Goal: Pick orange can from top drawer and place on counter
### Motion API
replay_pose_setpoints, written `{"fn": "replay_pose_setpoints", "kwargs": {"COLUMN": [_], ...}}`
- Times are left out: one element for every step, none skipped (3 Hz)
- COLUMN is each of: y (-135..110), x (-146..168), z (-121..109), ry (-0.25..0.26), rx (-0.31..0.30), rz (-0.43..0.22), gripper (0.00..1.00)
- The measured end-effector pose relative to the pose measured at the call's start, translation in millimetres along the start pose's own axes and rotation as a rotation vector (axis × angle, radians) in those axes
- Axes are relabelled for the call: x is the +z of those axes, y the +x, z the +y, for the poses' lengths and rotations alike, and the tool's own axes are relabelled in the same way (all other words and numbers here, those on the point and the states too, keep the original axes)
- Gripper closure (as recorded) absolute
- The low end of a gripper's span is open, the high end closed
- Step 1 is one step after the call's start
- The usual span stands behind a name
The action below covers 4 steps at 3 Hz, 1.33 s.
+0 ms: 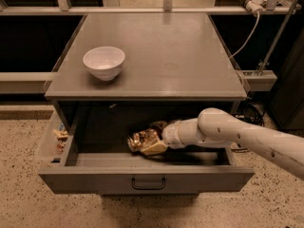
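The open top drawer [95, 182] held the shiny, gold-coloured orange can [137, 140]; the end effector [153, 140], inside the drawer, was closing on it; a white bowl [104, 62] stood on the counter [180, 56].

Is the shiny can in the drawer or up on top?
In. The orange can sits inside the open top drawer, at the gripper, not on the counter.

I have one camera only. It sits high in front of the cabinet and looks down and forward, fairly near. The view takes in the whole counter [180, 56], the open top drawer [95, 179] below it and a strip of speckled floor [19, 198]. The arm comes in from the view's lower right, and the gripper [153, 137] is inside the drawer, at the orange can [138, 140].
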State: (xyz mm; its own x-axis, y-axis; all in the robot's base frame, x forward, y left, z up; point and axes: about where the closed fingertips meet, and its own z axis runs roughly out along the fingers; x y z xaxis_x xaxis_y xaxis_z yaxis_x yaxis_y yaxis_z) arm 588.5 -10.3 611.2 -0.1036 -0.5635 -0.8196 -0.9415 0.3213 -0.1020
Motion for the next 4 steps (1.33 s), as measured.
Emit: {"fn": "replay_pose_setpoints", "kwargs": {"y": [0,-7,-23,-43], "x": [0,-13,-52,-104], "z": [0,1,5,5], "ry": [0.0,0.0,0.018,0.088], "rx": [0.0,0.0,-0.002,-0.009], "rz": [0.0,-0.004,0.003,0.038], "gripper": [0.88,1.0,1.0,1.0]}}
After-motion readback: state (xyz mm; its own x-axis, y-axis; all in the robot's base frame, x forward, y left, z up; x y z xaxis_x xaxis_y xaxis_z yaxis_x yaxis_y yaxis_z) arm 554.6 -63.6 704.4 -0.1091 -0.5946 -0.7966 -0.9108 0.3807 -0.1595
